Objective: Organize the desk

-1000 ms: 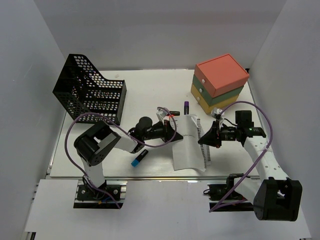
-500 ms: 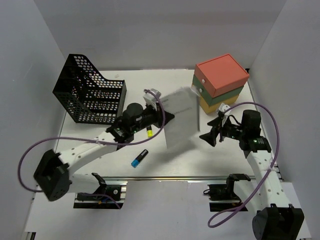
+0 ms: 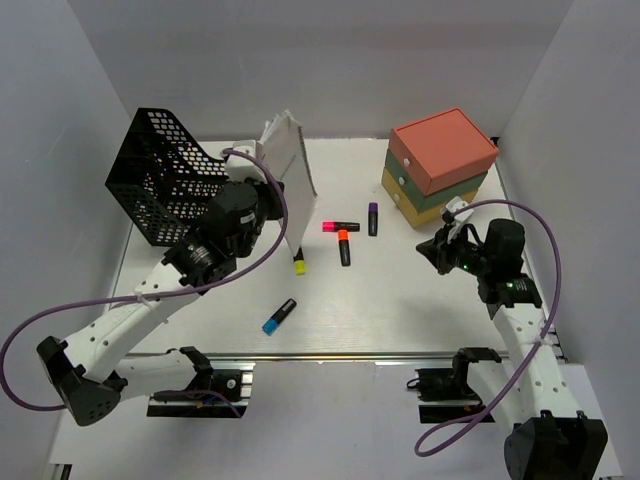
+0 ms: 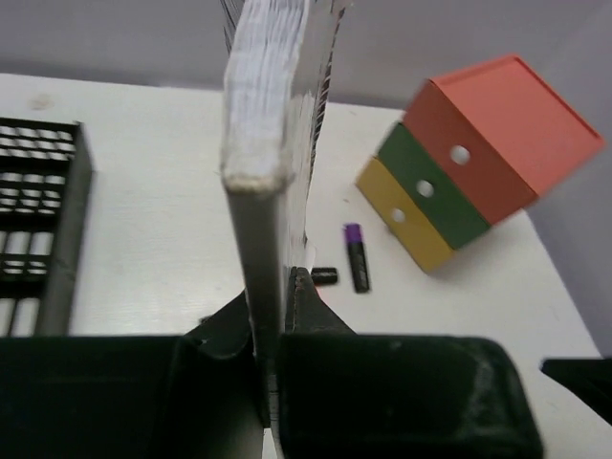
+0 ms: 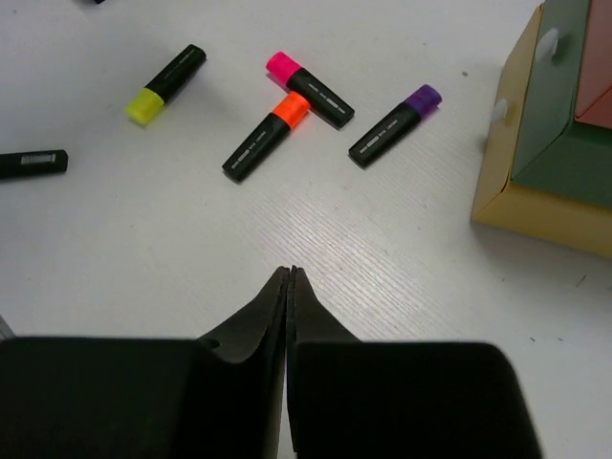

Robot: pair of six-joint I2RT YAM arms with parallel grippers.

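The white desk holds several highlighters: pink, orange, purple, yellow and blue. My left gripper is shut on a white spiral notebook and holds it upright in the air, just right of the black mesh basket. In the left wrist view the notebook stands edge-on between the jaws of that gripper. My right gripper is shut and empty, well above the desk, in front of the drawer box.
The coral, green and yellow drawer box stands at the back right, close to my right arm, and shows in the right wrist view. The basket fills the back left corner. White walls enclose the desk on three sides.
My left arm has lifted the notebook off the middle of the desk and carried it back left toward the basket. My right gripper has drawn back to the right, away from the notebook.
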